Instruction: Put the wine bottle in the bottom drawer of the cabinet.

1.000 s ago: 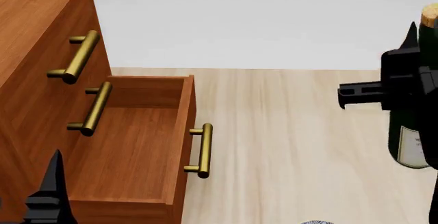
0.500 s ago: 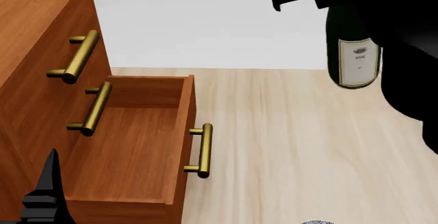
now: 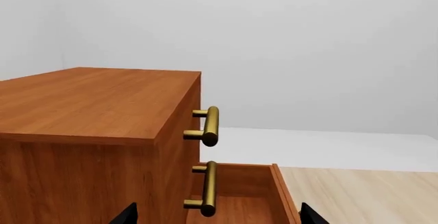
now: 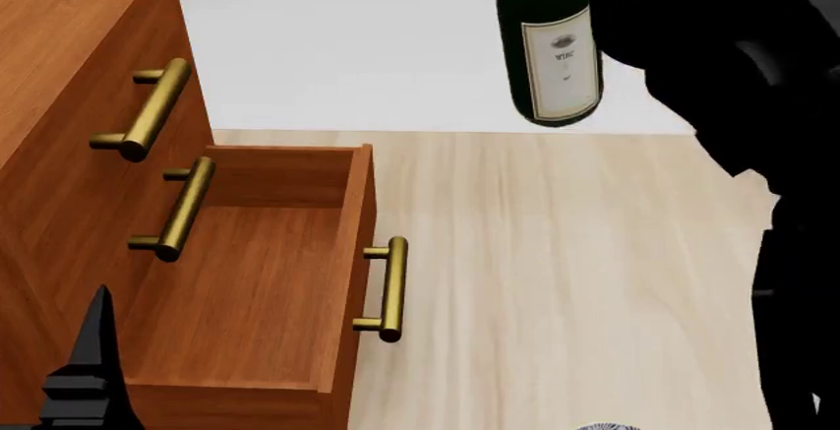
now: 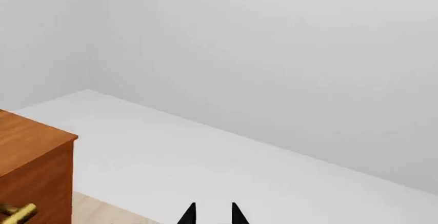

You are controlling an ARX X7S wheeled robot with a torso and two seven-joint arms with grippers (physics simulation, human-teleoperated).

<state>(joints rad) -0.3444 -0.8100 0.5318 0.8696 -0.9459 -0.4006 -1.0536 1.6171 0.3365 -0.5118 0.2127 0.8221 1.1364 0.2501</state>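
Observation:
The dark green wine bottle point(image 4: 552, 46) with its white label hangs upright high in the head view, its neck cut off by the top edge. My black right arm point(image 4: 709, 46) carries it. The right gripper point(image 5: 213, 215) shows two fingertips close together; the bottle itself is hidden in that wrist view. Left of and below the bottle, the cabinet point(image 4: 66, 36) has its bottom drawer point(image 4: 352, 273) pulled out, with nothing inside. My left gripper point(image 3: 217, 215) is open, low beside the cabinet point(image 3: 89, 101); one of its fingers point(image 4: 94, 361) shows in the head view.
Brass bar handles point(image 4: 151, 110) stick out from the two upper drawer fronts and from the open drawer's front point(image 4: 390, 287). Pale wood floor point(image 4: 565, 282) lies to the drawer's right, a white wall point(image 4: 368, 56) behind. My right arm blocks the head view's right side.
The right arm has carried the wine bottle up and to the left, closer to the open drawer. The left gripper and the drawer have stayed put.

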